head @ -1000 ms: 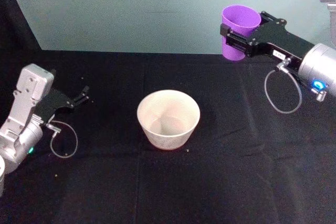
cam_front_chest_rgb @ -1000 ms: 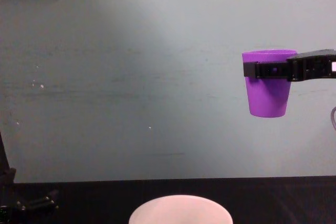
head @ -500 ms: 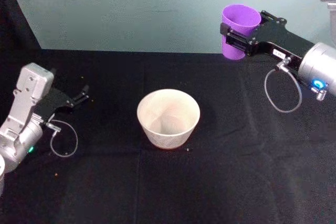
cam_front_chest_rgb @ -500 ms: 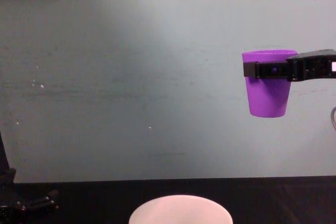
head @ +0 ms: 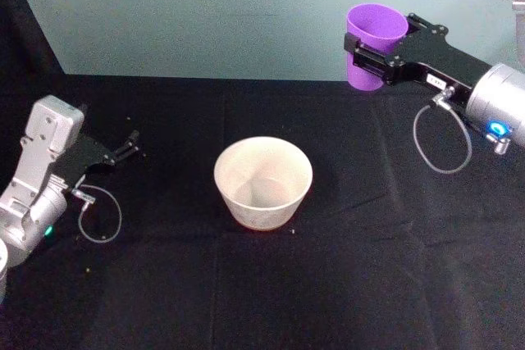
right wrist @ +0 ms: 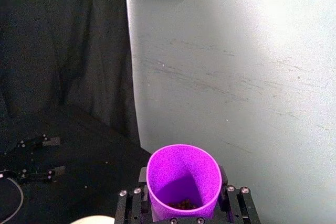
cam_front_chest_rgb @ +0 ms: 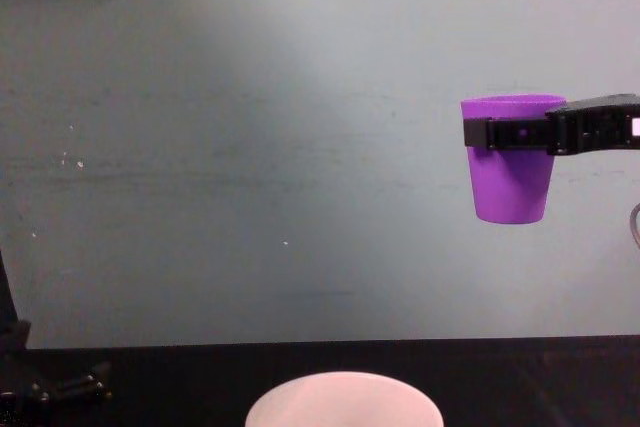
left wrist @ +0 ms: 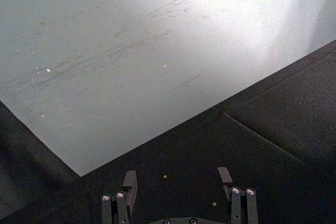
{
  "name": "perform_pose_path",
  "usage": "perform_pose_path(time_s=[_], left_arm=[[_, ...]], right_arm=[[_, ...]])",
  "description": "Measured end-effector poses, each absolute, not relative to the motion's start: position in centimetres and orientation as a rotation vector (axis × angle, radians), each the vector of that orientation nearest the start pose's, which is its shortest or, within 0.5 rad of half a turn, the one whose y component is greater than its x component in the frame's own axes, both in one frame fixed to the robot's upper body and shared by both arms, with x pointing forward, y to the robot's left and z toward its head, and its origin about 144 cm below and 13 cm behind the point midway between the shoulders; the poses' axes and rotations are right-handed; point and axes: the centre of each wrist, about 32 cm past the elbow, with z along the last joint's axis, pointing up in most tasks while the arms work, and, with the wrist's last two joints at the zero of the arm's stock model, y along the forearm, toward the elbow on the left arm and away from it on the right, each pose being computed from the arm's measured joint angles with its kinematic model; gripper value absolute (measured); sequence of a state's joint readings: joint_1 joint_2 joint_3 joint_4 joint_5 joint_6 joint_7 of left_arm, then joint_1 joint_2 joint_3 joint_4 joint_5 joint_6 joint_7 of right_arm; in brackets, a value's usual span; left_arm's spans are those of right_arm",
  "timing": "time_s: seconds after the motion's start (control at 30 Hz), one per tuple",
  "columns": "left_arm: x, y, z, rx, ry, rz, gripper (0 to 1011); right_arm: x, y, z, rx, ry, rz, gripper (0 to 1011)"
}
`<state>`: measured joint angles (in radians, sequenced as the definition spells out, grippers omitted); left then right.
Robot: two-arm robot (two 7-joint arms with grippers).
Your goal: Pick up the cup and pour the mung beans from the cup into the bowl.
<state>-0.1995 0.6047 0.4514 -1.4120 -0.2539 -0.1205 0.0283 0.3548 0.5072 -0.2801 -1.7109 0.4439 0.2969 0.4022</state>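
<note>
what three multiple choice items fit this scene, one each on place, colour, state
1. Where is the cup relative to the bowl? A) inside it B) raised in the right gripper, right of the bowl C) standing beside it
2. What colour is the cup? A) purple B) green C) white
3. Cup's state? A) tipped, pouring B) upright, mung beans inside C) on its side, empty
Answers: 1 B, chest view shows it held high; 2 A, plainly purple; 3 B, right wrist view shows beans at its bottom. The left gripper rests open, far left.
</note>
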Motion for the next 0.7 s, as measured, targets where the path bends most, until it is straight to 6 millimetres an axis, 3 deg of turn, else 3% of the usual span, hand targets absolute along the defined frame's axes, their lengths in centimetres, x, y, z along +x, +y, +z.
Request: perform_pose_path(time_s=[0.7], left_arm=[[48.86, 30.97, 113.98, 0.304, -0.285, 1.248, 1000]], right_arm=[[51.87, -27.23, 129.78, -0.091, -0.126, -0.884, 729]])
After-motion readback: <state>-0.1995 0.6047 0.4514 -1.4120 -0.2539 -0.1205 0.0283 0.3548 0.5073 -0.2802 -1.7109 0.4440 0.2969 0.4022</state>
